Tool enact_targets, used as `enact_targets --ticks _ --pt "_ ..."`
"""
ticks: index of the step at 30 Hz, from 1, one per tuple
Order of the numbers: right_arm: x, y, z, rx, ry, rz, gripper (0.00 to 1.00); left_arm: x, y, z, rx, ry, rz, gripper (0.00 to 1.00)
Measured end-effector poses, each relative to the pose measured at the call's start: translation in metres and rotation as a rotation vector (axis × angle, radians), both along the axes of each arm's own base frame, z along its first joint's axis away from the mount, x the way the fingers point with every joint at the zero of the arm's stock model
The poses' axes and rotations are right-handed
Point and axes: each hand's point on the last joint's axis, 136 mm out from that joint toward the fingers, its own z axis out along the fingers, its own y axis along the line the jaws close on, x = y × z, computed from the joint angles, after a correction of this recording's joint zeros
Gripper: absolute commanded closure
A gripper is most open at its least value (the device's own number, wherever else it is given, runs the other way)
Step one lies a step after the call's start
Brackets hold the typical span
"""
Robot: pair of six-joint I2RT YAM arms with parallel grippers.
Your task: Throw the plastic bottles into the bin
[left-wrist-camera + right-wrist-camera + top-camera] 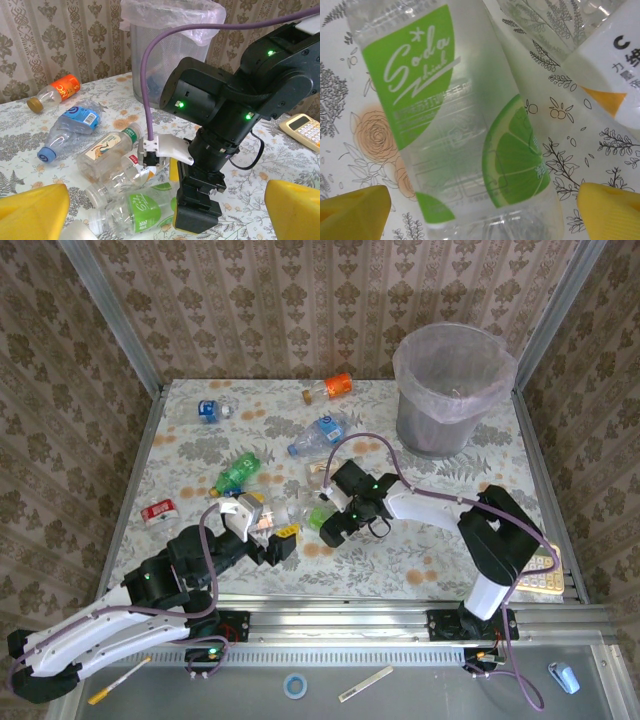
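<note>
On the overhead view my right gripper (330, 528) is down at the centre of the table (440, 560), over a cluster of clear bottles. Its wrist camera looks straight onto a clear soda bottle (455, 125) with a lime-green label. The bottle lies on the flowered cloth and runs from the top of the frame to the bottom. The yellow fingertips (352, 212) sit in the two lower corners, spread wide on either side of it. A sliver of cloth shows between each tip and the plastic, so nothing is pinched. A white-and-orange-labelled bottle (612, 60) crosses the upper right corner.

My left gripper (163, 212) hovers high, just left of centre on the overhead view. Its yellow fingers are also spread fully, one in each lower corner of its own camera, and grip nothing. Between them I see the black right arm standing over the green-labelled bottle.

The other bottles lie scattered on the overhead view:
- an orange-labelled bottle (330, 388) at upper centre
- a crushed blue-labelled bottle (212, 410) at upper left
- a second blue bottle (318, 436) just above centre
- a green bottle (238, 472) left of centre
- a red-labelled bottle (159, 511) at the left edge

The bin (430, 425) stands upright at upper right, lined with a pale bag, well apart from both grippers. A calculator (540, 575) lies at the lower right edge.
</note>
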Motion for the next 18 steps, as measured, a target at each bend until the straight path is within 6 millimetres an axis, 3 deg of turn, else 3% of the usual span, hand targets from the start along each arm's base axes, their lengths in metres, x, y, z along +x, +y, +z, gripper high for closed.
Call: enact_targets --ticks 9,18 --pt "0.0011 0.0027 -0.0080 -0.022 -0.016 0.020 0.18 0.0000 -0.0002 -0.0004 0.001 0.001 0.000 0.00" --pt "0.0028 0.0058 -0.0073 -0.015 -0.033 0.023 0.45 0.0005 -0.0008 -0.0056 0.010 0.004 0.000 0.00"
